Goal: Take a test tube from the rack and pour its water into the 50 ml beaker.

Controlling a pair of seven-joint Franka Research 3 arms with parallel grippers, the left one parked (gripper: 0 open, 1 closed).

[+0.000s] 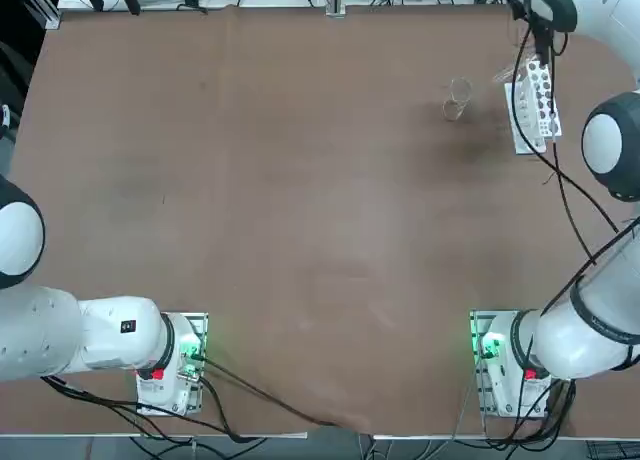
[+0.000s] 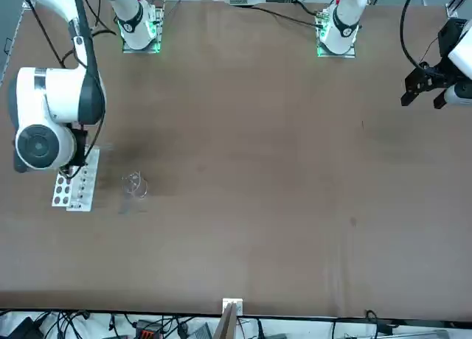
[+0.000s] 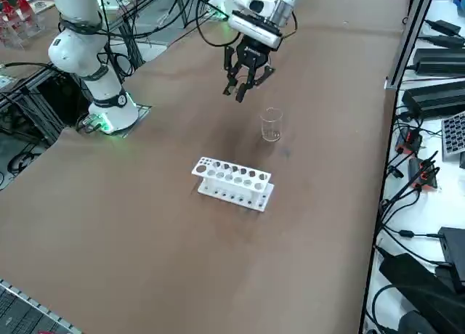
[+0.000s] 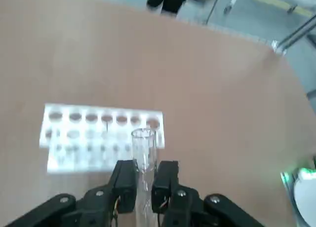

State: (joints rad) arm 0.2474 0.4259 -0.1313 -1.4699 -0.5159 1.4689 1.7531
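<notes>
Closest to the right wrist camera, the right gripper's fingers (image 4: 147,180) are closed in on the test tube (image 4: 144,150), one on either side of its glass wall. Its open rim is left free beyond them, which suits pouring: nothing blocks the mouth, and the squeeze on both sides should keep so slim a tube from rolling as the wrist turns. How much water it carries, I cannot tell.

Past the tube stands the white plastic test-tube rack (image 4: 103,138), its rows of round holes facing up. The tube is out of it, and the rack's broad foot rests on the brown surface (image 4: 222,89), presumably so it stays put when tubes are drawn.

In the right side view, the 50 ml beaker (image 3: 272,124) stands upright on that surface, apart from the rack, mouth up and ready to receive. That gap should give the arm room to tip. The pour now calls for bringing the tube's rim over the beaker's; a knock could topple such light glass.
</notes>
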